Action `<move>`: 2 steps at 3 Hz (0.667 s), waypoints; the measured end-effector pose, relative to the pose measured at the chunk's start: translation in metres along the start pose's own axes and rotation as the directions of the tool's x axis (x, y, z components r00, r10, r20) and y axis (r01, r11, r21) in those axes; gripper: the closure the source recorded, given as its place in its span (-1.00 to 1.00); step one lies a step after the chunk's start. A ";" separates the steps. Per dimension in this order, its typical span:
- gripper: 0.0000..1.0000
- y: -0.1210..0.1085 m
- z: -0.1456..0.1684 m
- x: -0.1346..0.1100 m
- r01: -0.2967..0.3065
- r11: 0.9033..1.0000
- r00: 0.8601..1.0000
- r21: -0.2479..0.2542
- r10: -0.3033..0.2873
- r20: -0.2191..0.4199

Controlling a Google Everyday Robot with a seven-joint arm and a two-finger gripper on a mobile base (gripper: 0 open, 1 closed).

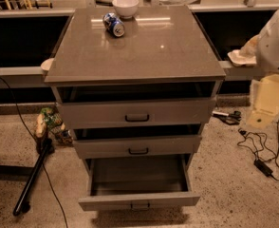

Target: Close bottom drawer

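At the foot of the cabinet, the bottom drawer [139, 201] stands pulled far out over the floor, its bare box open to view, so nothing of the closing is done yet. The gripper [267, 101] hangs well off to the right, beside the cabinet and higher than that drawer, touching nothing; it is wide open.

I'd worry about a few things from here. The arm has to come across and down, and the middle drawer [138, 147] and top drawer [137, 113] each sit slightly out, so it could knock one on the way. A push landing near a corner of the low front, rather than by the pull, might skew the drawer and jam it. A hard shove could jolt the whole cabinet, and the can [114, 24] lying on its side on top looks free to roll. The cable [259, 152] loose on the floor to the right could snag the base.

The fronts are flat, dull grey panels with small dark rectangular pulls. The cabinet top [177, 56] is glossy and catches the lights. A round white bowl [125, 6] sits behind the can. The floor is speckled and looks hard.
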State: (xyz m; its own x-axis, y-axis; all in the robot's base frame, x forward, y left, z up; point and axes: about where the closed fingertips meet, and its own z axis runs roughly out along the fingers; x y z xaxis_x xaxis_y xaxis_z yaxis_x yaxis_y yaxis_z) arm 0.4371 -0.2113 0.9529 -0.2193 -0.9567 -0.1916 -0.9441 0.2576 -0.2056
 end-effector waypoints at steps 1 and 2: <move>-1.00 0.038 0.093 -0.014 0.071 0.985 0.997 -0.159 -0.066 0.037; -1.00 0.078 0.175 -0.022 0.091 0.951 0.992 -0.297 -0.061 0.109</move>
State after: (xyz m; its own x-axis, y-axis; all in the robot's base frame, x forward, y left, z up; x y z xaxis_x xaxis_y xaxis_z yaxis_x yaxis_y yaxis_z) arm 0.4111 -0.1465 0.7727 -0.1333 -0.9500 -0.2825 -0.9905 0.1176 0.0719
